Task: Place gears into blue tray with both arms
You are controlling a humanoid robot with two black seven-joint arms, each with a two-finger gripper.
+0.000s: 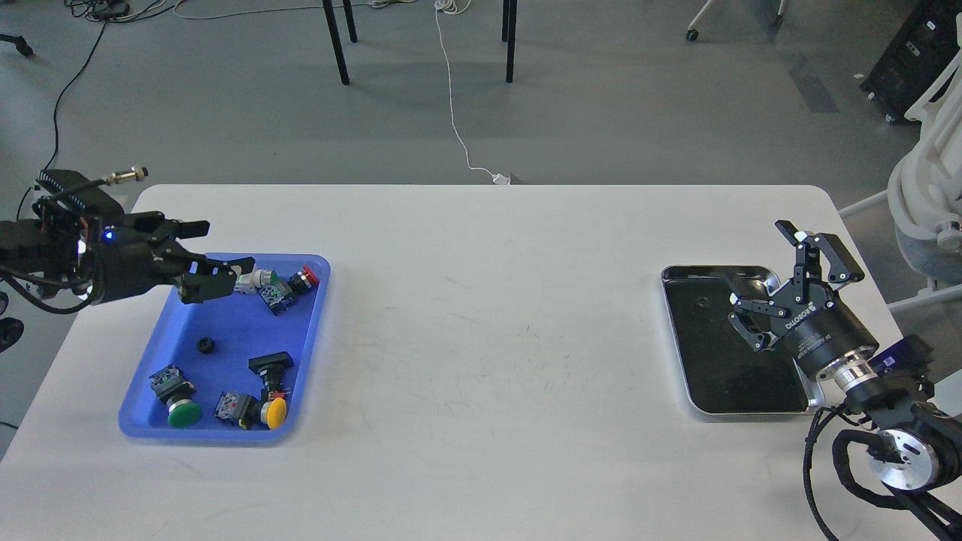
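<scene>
The blue tray lies at the table's left. One small black gear rests on its floor, just left of centre. My left gripper hovers open and empty over the tray's far-left corner, above and apart from that gear. At the right, my right gripper stands open over the silver-rimmed metal tray, fingers spread wide with nothing between them. A tiny dark gear shows on that tray's black floor, left of the gripper.
Several push-button switches lie in the blue tray: green-capped, yellow-capped, a red one and a black one. A white chair stands off the table's right edge.
</scene>
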